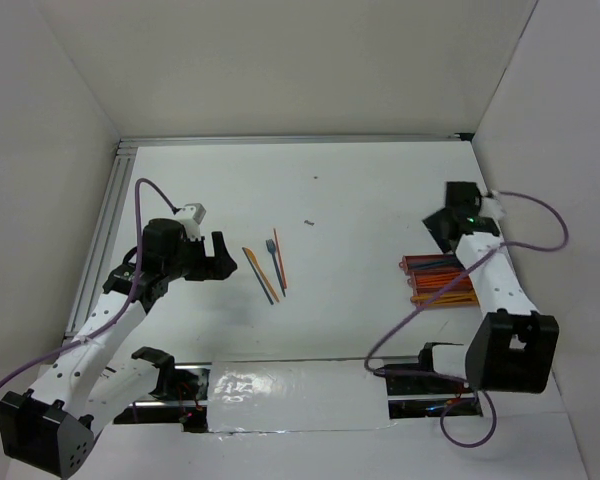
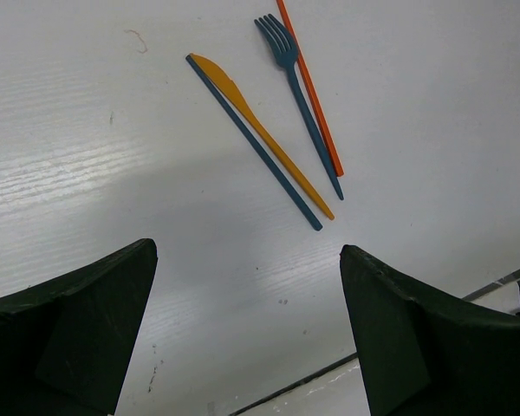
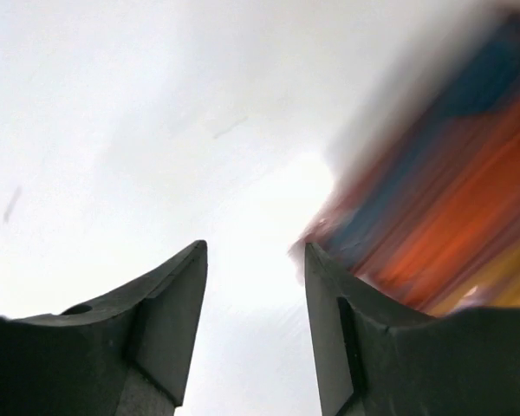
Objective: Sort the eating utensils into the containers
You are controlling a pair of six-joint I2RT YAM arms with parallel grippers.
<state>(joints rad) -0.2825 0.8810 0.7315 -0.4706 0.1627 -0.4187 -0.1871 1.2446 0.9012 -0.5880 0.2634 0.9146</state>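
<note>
Seen from above, the left gripper (image 1: 228, 256) is spread wide and empty with loose utensils (image 1: 266, 268) at its 3 o'clock, and the right gripper (image 1: 442, 228) is spread and empty with the tray (image 1: 410, 264) at its 6 o'clock.

Bare table (image 1: 380, 190) across the centre and top of the frame leaves wide passage. Loose utensils (image 1: 261, 276) clutter the area left of centre, and the tray (image 1: 435, 280) blocks mid-right. The walls (image 1: 50, 150) hem the left, top and right.

A white table (image 1: 360, 190) is spread beneath the left gripper (image 1: 228, 256) and the right gripper (image 1: 438, 208). Plain white walls (image 1: 280, 60) are set beyond them and to either side. A metal rail (image 1: 280, 140) is run along the table's far edge, and a glossy strip (image 1: 280, 385) is laid along the near edge.
</note>
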